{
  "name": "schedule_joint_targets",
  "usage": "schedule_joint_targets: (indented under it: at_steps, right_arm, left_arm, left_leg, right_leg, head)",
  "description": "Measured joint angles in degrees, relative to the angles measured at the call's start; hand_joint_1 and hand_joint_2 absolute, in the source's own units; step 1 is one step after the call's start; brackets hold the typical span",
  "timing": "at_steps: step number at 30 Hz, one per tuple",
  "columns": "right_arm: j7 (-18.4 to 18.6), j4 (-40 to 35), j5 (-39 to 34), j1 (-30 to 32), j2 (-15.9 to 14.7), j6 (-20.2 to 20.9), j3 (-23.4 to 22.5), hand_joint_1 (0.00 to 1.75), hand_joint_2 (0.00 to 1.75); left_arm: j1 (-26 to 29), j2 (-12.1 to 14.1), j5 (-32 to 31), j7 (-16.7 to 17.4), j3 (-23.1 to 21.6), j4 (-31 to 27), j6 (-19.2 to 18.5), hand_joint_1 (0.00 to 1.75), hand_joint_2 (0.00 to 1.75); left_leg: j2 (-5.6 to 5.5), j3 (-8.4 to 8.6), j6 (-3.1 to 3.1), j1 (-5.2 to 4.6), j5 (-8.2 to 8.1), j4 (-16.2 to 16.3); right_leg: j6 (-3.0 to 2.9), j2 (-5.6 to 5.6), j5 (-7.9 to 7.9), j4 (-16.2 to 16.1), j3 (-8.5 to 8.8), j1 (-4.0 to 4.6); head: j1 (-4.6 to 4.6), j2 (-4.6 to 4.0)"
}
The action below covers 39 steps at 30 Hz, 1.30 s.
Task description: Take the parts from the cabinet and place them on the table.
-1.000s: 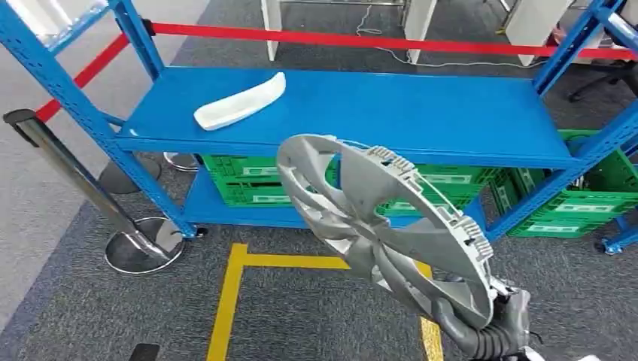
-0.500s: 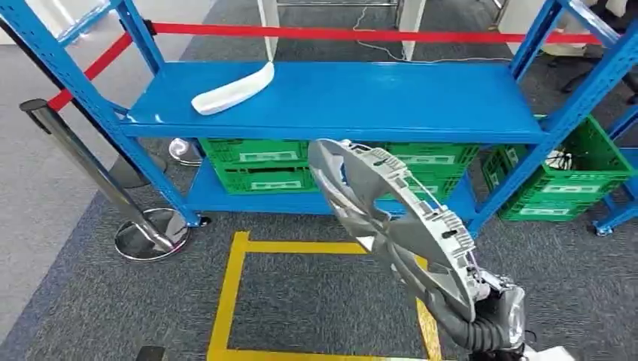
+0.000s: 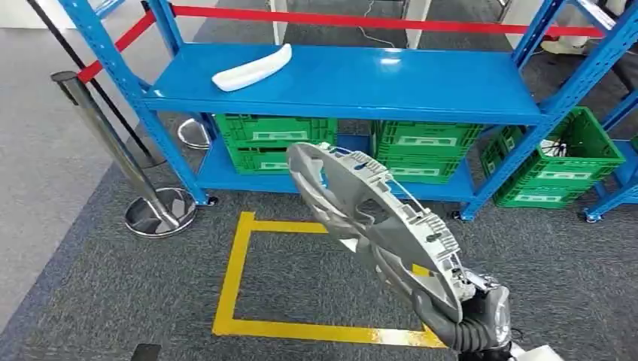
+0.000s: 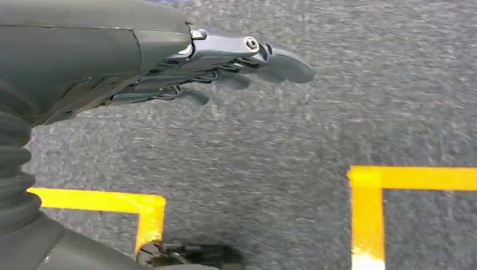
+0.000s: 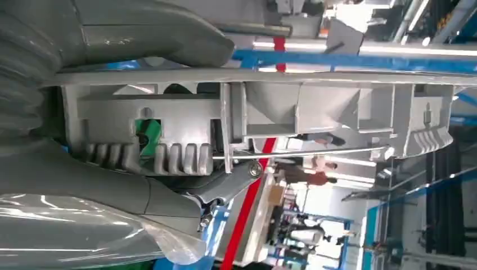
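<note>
head view: right hand grips the tilted silver wheel cover; white part lies on the blue shelf. left hand empty, fingers extended.

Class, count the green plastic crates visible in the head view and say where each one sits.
6: four on the blue metal rack's bottom shelf, left and right; two on the floor beyond its right post. More may be hidden.
</note>
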Motion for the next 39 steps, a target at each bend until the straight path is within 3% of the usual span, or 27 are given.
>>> schedule_joint_targets:
  at_steps: [1,2,3,5,6,7,9,10,12,13,14,15,17,18,20,22,24,28,29,30,31,33,34,35,37,38,39]
  right_arm:
    - [0.0,0.1,0.0,-0.1,-0.2,0.0,0.1,1.75,1.75]
    - [0.0,0.3,0.0,-0.2,-0.3,0.0,0.2,1.75,1.75]
    - [0.0,0.4,0.0,-0.3,-0.4,0.0,0.2,1.75,1.75]
    - [0.0,0.6,0.0,-0.6,-0.7,0.0,0.5,1.75,1.75]
    - [0.0,0.6,0.0,-0.6,-0.8,-0.1,0.5,1.75,1.75]
    - [0.0,0.6,0.1,-0.7,-0.9,-0.1,0.6,1.75,1.75]
    - [0.1,0.6,0.1,-0.9,-0.9,-0.1,0.8,1.75,1.75]
    - [0.2,0.7,0.1,-1.1,-1.0,-0.1,0.9,1.75,1.75]
    - [0.1,0.7,0.1,-1.2,-1.0,-0.2,1.0,1.75,1.75]
    - [0.1,0.8,0.1,-1.2,-1.0,-0.2,1.1,1.75,1.75]
    - [0.2,0.9,0.2,-1.3,-1.1,-0.2,1.1,1.75,1.75]
    - [0.2,0.9,0.2,-1.2,-1.1,-0.3,1.2,1.75,1.75]
    - [0.2,1.0,0.2,-1.2,-1.1,-0.3,1.2,1.75,1.75]
    - [0.2,1.0,0.2,-1.3,-1.2,-0.4,1.2,1.75,1.75]
    - [0.2,1.1,0.2,-1.3,-1.2,-0.3,1.3,1.75,1.75]
    - [0.2,1.1,0.3,-1.3,-1.2,-0.4,1.4,1.75,1.75]
    - [0.2,1.1,0.3,-1.3,-1.2,-0.4,1.5,1.75,1.75]
    - [0.2,1.1,0.4,-1.6,-1.2,-0.6,2.2,1.75,1.75]
    - [0.2,1.1,0.5,-1.7,-1.3,-0.7,2.2,1.75,1.75]
    - [0.1,1.2,0.5,-1.7,-1.4,-0.9,2.3,1.75,1.75]
    - [0.1,1.2,0.5,-1.7,-1.4,-0.9,2.4,1.75,1.75]
    - [0.0,1.4,0.5,-1.6,-1.7,-0.9,2.4,1.75,1.75]
    - [0.1,1.6,0.5,-1.6,-1.8,-0.9,2.5,1.75,1.75]
    - [0.1,1.8,0.5,-1.6,-1.8,-0.9,2.6,1.75,1.75]
    - [0.1,1.9,0.5,-1.7,-1.9,-0.9,2.6,1.75,1.75]
    - [0.1,1.9,0.5,-1.8,-2.0,-0.9,2.8,1.75,1.75]
    - [0.1,2.1,0.5,-2.1,-2.2,-0.9,2.9,1.75,1.75]
  left_arm:
    - [0.0,0.1,0.0,0.0,0.0,0.0,0.0,0.0,1.75]
    - [0.0,0.1,0.2,0.0,0.0,0.0,-0.1,0.0,1.75]
    - [0.0,0.1,0.3,0.0,0.0,0.0,-0.1,0.0,1.75]
    - [0.0,0.1,0.6,0.0,0.0,0.0,-0.1,0.0,1.75]
    - [0.0,0.0,0.7,-0.1,0.0,0.0,-0.1,0.0,1.75]
    - [0.0,0.0,0.8,-0.1,0.0,0.0,-0.1,0.0,1.75]
    - [0.0,0.0,1.1,-0.2,0.0,0.0,-0.1,0.0,1.75]
    - [-0.1,0.0,1.2,-0.2,0.0,0.0,-0.1,0.0,1.75]
    - [0.0,0.0,1.2,-0.3,0.0,0.0,-0.1,0.0,1.75]
    - [0.2,0.3,1.2,-0.4,0.0,0.2,-0.1,0.0,1.75]
    - [0.4,0.2,1.2,-0.6,0.0,0.3,-0.2,0.0,1.75]
    - [0.7,0.1,1.2,-0.8,0.0,0.3,-0.3,0.0,1.75]
    - [0.6,0.1,1.2,-1.2,0.0,0.3,-0.3,0.0,1.75]
    - [0.6,0.1,1.3,-1.2,0.0,0.3,-0.3,0.0,1.75]
    - [0.6,0.1,1.4,-1.3,0.0,0.3,-0.3,0.0,1.75]
    - [0.6,0.1,1.6,-1.4,0.0,0.3,-0.2,0.0,1.75]
    - [0.5,0.1,1.7,-1.6,0.0,0.3,0.1,0.0,1.75]
    - [0.4,0.2,2.1,-1.8,-0.1,0.3,0.6,0.0,1.75]
    - [0.5,0.1,2.4,-1.8,-0.1,0.3,0.8,0.0,1.75]
    - [0.5,0.0,2.5,-1.9,0.0,0.3,1.3,0.0,1.75]
    - [0.5,0.0,2.7,-1.9,0.0,0.3,1.4,0.0,1.75]
    - [0.5,0.0,3.0,-2.1,0.0,0.3,2.0,0.0,1.75]
    - [0.6,0.0,3.0,-2.1,0.0,0.3,2.1,0.0,1.75]
    - [0.6,-0.1,3.2,-2.1,0.0,0.3,2.2,0.0,1.75]
    - [0.6,-0.1,3.5,-2.1,0.0,0.3,2.2,0.0,1.75]
    - [0.6,-0.2,3.6,-2.2,0.0,0.3,2.2,0.0,1.75]
    - [0.6,-0.2,3.8,-2.3,0.0,0.3,2.2,0.0,1.75]
  left_leg:
    - [0.03,-1.04,0.08,-0.04,0.78,0.1]
    - [0.05,-2.0,0.13,-0.11,1.63,0.2]
    - [0.07,-3.13,0.11,-0.17,2.43,0.4]
    - [0.11,-5.86,-0.11,-0.16,4.05,1.1]
    - [0.1,-7.29,-0.28,-0.09,4.65,1.6]
    - [0.02,-8.46,-0.53,-0.03,5.23,2.1]
    - [-0.33,-9.73,-1.18,-0.33,6.04,3.4]
    - [-0.47,-10.07,-1.48,-0.41,6.81,3.5]
    - [-0.84,-10.59,-2.08,-0.27,8.54,2.9]
    - [-1.25,-11.04,-2.37,-0.19,9.0,3.0]
    - [-1.03,-11.79,-2.75,-0.06,6.72,3.5]
    - [-1.0,-12.15,-3.05,0.06,2.78,5.5]
    - [-0.91,-12.88,-3.73,0.28,-4.01,13.0]
    - [-0.89,-13.29,-3.94,0.35,-4.8,17.5]
    - [-0.83,-12.52,-4.01,0.42,-0.63,20.7]
    - [0.06,-7.68,-3.6,0.38,3.0,14.7]
    - [4.5,-0.67,-2.67,-0.33,1.08,4.3]
    - [2.27,-0.65,-1.34,-0.31,-0.03,0.8]
    - [1.76,-0.7,-0.89,0.02,0.45,0.5]
    - [1.21,-1.22,-0.38,0.0,0.87,0.4]
    - [0.59,-1.82,-0.12,-0.02,1.26,0.6]
    - [-0.57,-2.78,0.21,-0.38,1.8,0.8]
    - [-1.35,-3.2,0.23,-0.56,2.07,1.0]
    - [-2.08,-3.57,0.22,-0.69,2.18,1.3]
    - [-3.59,-4.07,0.11,-0.83,2.29,1.9]
    - [-4.21,-4.23,0.04,-0.83,2.33,2.2]
    - [-4.61,-4.62,-0.29,-0.98,2.5,2.4]
  right_leg:
    - [0.16,0.03,-4.11,4.3,-0.96,-0.06]
    - [0.37,0.05,-6.68,8.7,-1.35,-0.08]
    - [0.52,0.06,-7.08,12.1,-1.4,-0.08]
    - [0.69,0.08,-2.2,13.8,0.6,-0.09]
    - [0.66,0.11,0.43,11.7,3.09,-0.13]
    - [0.59,0.17,1.24,7.8,6.46,-0.18]
    - [0.27,1.15,-2.92,-4.6,15.88,-0.14]
    - [-0.24,1.29,-4.74,-7.1,16.78,-0.11]
    - [-0.9,0.96,-3.95,-6.2,15.19,0.29]
    - [-1.74,0.31,-3.14,-6.4,14.18,-0.31]
    - [-2.3,-0.1,-2.68,-6.4,13.44,-0.3]
    - [-2.77,-0.33,-2.04,-6.4,12.66,-0.3]
    - [-2.92,-1.32,-0.75,-6.3,11.36,-0.17]
    - [-2.91,-1.99,-0.2,-6.2,10.62,-0.1]
    - [-2.72,-3.11,0.71,-5.8,9.79,-0.02]
    - [-2.47,-4.21,1.3,-5.1,8.47,0.05]
    - [-2.14,-5.35,1.45,-4.5,8.13,0.52]
    - [-0.87,-7.84,2.25,-4.3,7.58,0.54]
    - [-0.43,-5.91,1.28,-3.7,6.57,0.34]
    - [-0.22,-2.45,-0.76,-1.5,5.58,0.22]
    - [-0.12,-0.7,-3.23,2.7,3.86,0.1]
    - [0.03,0.11,-6.9,11.6,0.29,0.07]
    - [-0.02,0.15,-7.02,13.4,-0.28,0.09]
    - [-0.2,0.17,-5.75,12.2,0.66,0.09]
    - [-0.75,0.8,-1.17,3.3,5.7,0.1]
    - [-1.2,2.76,0.52,-1.9,8.56,0.09]
    - [-1.46,5.1,-0.68,-3.1,9.41,-0.05]
  head:
    - [0.11,0.0]
    - [0.11,0.02]
    - [0.2,0.0]
    - [0.17,0.0]
    - [0.15,0.0]
    - [0.17,0.0]
    - [0.26,0.0]
    - [0.08,0.0]
    - [0.22,0.0]
    - [0.28,0.0]
    - [0.09,0.0]
    - [-0.17,0.0]
    - [-0.39,0.0]
    - [-0.46,0.0]
    - [-0.46,0.0]
    - [-0.46,0.0]
    - [-0.48,0.0]
    - [-0.42,0.0]
    - [-0.37,0.0]
    - [-0.04,0.0]
    - [0.13,0.0]
    - [0.3,0.0]
    - [0.26,0.0]
    - [0.28,0.0]
    - [0.3,0.0]
    - [0.3,0.0]
    - [0.21,0.0]
